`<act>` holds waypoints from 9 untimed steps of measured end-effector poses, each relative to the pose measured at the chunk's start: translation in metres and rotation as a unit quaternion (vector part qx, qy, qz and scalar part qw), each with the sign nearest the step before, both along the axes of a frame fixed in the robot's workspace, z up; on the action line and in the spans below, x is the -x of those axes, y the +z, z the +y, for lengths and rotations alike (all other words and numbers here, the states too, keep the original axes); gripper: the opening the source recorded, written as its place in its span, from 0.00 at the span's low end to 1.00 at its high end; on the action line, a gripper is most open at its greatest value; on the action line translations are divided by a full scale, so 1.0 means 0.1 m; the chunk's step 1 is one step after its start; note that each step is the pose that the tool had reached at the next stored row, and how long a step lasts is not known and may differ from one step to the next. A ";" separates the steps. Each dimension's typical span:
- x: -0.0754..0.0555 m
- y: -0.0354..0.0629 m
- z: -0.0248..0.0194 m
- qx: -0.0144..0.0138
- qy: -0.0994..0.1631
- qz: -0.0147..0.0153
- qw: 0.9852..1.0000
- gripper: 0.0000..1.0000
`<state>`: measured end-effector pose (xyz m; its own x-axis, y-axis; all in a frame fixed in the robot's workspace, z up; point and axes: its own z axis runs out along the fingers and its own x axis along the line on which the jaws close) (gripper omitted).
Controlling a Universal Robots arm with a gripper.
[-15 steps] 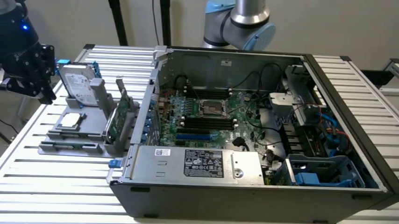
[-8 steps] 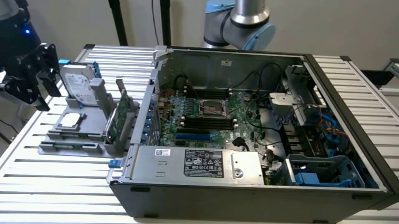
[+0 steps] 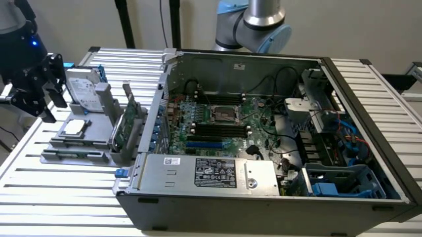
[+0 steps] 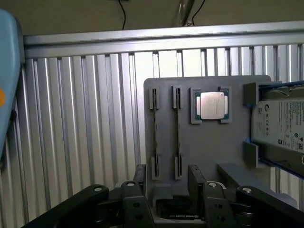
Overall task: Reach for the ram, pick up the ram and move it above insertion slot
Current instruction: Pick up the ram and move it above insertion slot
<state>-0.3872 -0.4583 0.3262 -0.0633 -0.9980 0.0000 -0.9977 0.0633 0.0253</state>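
End effector (image 4: 167,173) spread wide, gripping nothing, over the grey holder (image 4: 209,152) at the exterior view's left. The ram (image 4: 177,133) stands on edge in its slot just ahead, its long axis lined up between the fingers.

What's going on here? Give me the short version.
A robot arm is working beside an open computer case. Its gripper is open and empty, poised over a grey holder on the slatted table. The holder carries the ram, standing on edge in its slot, with a second stick beside it, a processor and a hard drive. The ram is not yet picked up.
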 end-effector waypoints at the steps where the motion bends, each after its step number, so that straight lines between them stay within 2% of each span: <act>1: 0.00 -0.018 -0.001 0.000 0.000 0.000 1.000 0.48; 9: 0.00 -0.164 -0.019 0.000 0.000 0.000 1.000 0.48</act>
<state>-0.3871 -0.4602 0.3098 -0.0633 -0.9980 0.0000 -0.9977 0.0633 0.0253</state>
